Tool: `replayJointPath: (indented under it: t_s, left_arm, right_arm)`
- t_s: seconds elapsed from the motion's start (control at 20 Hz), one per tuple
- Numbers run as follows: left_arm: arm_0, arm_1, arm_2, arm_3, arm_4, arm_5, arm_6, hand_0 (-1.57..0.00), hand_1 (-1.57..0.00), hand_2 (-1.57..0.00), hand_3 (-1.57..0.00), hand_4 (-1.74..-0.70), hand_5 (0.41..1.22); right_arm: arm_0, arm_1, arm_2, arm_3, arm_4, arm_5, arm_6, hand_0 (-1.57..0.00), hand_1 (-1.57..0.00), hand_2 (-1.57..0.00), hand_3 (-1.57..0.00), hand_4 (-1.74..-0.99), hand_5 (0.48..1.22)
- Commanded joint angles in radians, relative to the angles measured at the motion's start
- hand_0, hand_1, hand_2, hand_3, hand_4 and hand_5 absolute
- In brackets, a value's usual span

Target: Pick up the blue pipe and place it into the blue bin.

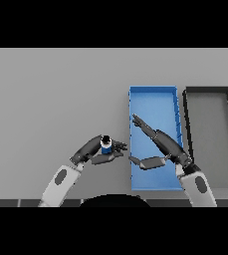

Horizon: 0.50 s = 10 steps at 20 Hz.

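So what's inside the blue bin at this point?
No pipe: the blue bin shows bare floor. The open right hand hovers over it, hiding part of the floor. The blue pipe sits outside, in the left hand.

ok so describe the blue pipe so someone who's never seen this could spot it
Start at the blue bin on the grey table, then look left of its near end. There the left hand grips the blue pipe, a short upright stub, the only blue thing outside the bin.

white-grey arms (60, 182), dark fingers (141, 123)
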State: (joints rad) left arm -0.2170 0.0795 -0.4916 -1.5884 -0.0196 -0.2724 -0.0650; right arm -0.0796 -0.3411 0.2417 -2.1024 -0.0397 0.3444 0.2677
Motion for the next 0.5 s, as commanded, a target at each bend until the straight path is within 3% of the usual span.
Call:
replayJointPath:
  t_s: [0.0,0.15,0.25,0.45]
  left_arm:
    - [0.011,-0.004,-0.008,-0.014,-0.004,-0.001,0.0,-1.57,-1.57,-1.57,-1.57,-1.47,1.221]
    - [0.01,-0.017,-0.005,-0.011,-0.022,-0.002,0.02,-1.57,-1.57,-1.57,-1.57,-1.47,1.221]
    - [0.013,-0.012,0.01,-0.013,-0.015,-0.017,0.009,-1.57,-1.57,-1.57,-1.57,-1.47,1.221]
    - [0.01,-0.035,0.016,-0.006,-0.019,-0.041,0.019,-1.57,-1.57,-1.57,-1.57,-1.47,1.221]
  right_arm:
    - [-0.035,0.0,0.008,0.002,-0.014,0.011,0.017,0.0,0.0,0.0,0.0,-1.256,0.523]
    - [-0.1,0.028,0.062,0.004,-0.041,0.026,0.101,0.0,0.0,0.0,0.0,-1.239,0.522]
    - [-0.144,0.044,0.081,0.013,-0.091,0.052,0.107,0.0,0.0,0.0,0.0,-1.227,0.528]
    - [-0.242,0.071,0.131,0.056,-0.098,0.081,0.168,0.0,0.0,0.0,0.0,-1.201,0.514]
